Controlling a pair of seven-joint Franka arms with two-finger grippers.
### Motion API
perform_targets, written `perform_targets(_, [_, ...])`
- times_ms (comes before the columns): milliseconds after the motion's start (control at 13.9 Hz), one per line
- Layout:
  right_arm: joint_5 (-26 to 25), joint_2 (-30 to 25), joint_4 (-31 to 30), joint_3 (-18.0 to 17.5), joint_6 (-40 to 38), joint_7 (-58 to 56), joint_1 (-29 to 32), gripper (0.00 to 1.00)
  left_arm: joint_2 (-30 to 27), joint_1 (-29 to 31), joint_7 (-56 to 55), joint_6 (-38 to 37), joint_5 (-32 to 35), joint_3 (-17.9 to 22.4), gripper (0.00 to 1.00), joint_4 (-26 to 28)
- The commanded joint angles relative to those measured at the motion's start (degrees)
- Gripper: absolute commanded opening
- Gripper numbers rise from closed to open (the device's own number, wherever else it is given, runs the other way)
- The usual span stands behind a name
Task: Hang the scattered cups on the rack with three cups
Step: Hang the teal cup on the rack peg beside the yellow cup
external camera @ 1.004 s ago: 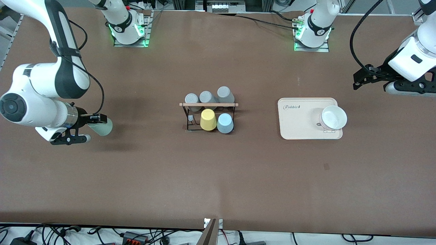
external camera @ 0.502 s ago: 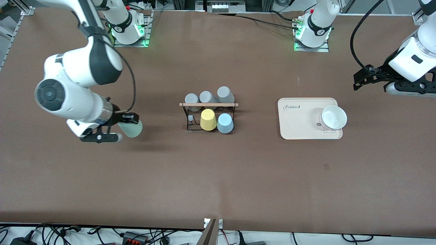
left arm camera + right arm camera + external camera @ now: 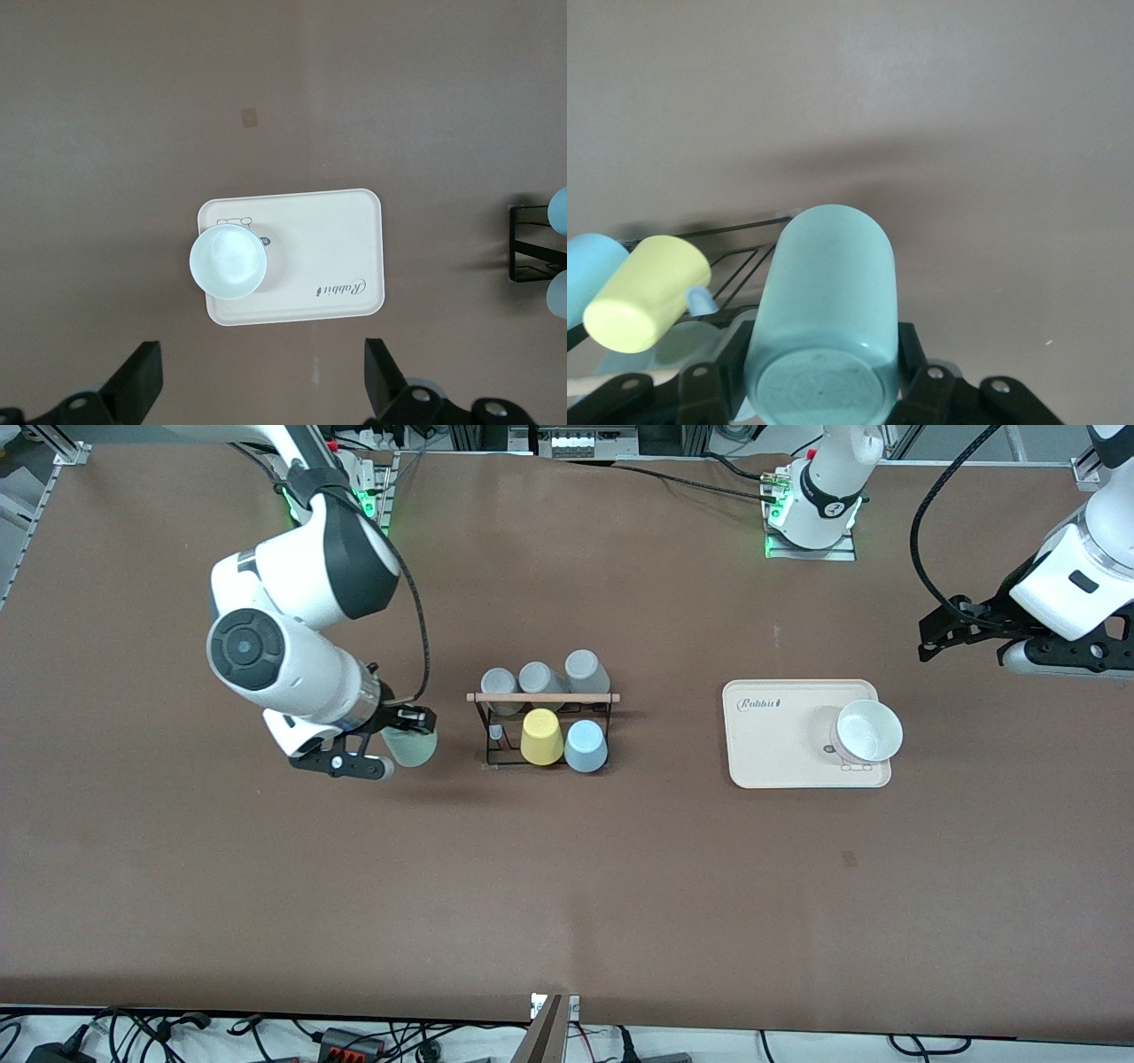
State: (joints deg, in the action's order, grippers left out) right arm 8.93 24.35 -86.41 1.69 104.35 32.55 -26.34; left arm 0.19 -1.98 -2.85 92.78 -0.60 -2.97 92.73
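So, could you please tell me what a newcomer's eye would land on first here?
Probably the right tool, shut on the mint-green cup beside the rack, toward the right arm's end. The rack carries three grey cups, a yellow cup and a light blue cup.

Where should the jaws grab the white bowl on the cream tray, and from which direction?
Come straight down from above and pinch the rim of the white bowl: it sits upright and open-topped on the cream tray, too wide to span. The open left gripper is probably best placed, waiting at that end of the table.
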Motion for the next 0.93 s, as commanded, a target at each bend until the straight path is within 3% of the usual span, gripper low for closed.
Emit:
perform_targets(0, [0.8, 2.2, 1.7, 0.5, 1.5, 6.5, -3.5, 0.24, 0.7, 0.1, 0.7, -0.4, -0.2, 0.0, 1.00, -1.4])
perform_targets(860, [3.7, 4.5, 1.7, 0.5, 5.8, 11.4, -7.7, 0.24, 0.8, 0.1, 0.6, -0.3, -0.6, -0.1, 1.00, -1.2])
